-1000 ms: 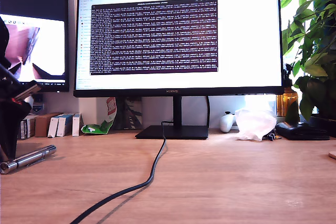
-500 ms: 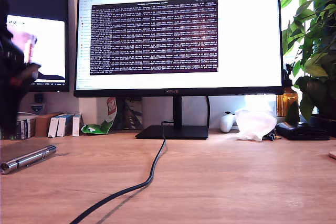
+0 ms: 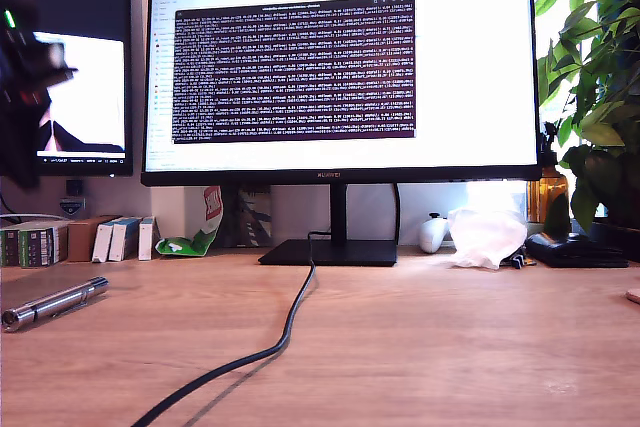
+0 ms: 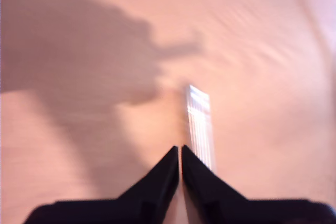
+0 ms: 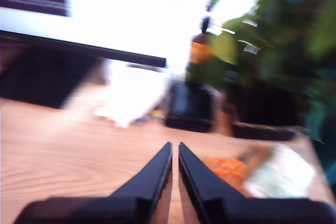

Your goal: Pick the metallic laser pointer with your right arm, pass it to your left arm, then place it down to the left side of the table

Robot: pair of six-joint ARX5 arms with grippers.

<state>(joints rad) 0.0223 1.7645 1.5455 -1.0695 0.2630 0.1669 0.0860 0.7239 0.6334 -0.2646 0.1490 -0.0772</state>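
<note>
Exterior view: the slim ribbed silver metal laser pointer [image 3: 55,303] lies flat on the light-brown wood-grain surface [image 3: 420,347] at this view's left edge, with nothing gripping it.
Arm in exterior view: a blurred black arm with a green LED [image 3: 22,77] is raised at the view's upper left, well above the pointer.
First wrist view: my first end effector [image 4: 180,150] is clenched with its black tips touching and empty. A pale ribbed bar [image 4: 199,127] on the surface beyond the tips is probably the pointer, though blur prevents certainty.
Second wrist view: my second end effector [image 5: 174,146] is also clenched and empty. It faces a dark box [image 5: 190,106] and green foliage [image 5: 283,35], well apart from the pointer.
Task status: judged from placement, the pointer already rests at a side of the surface.
Risk 1: the round body could roll if an arm or its wiring brushes it during retreat.
Risk 2: the pointer sits close to the frame's edge. I cannot tell how near the surface's own edge is, so a nudge could send it off.
Risk 3: the black cable [image 3: 285,332] runs across the middle of the surface and could snag a low sweep.
</note>
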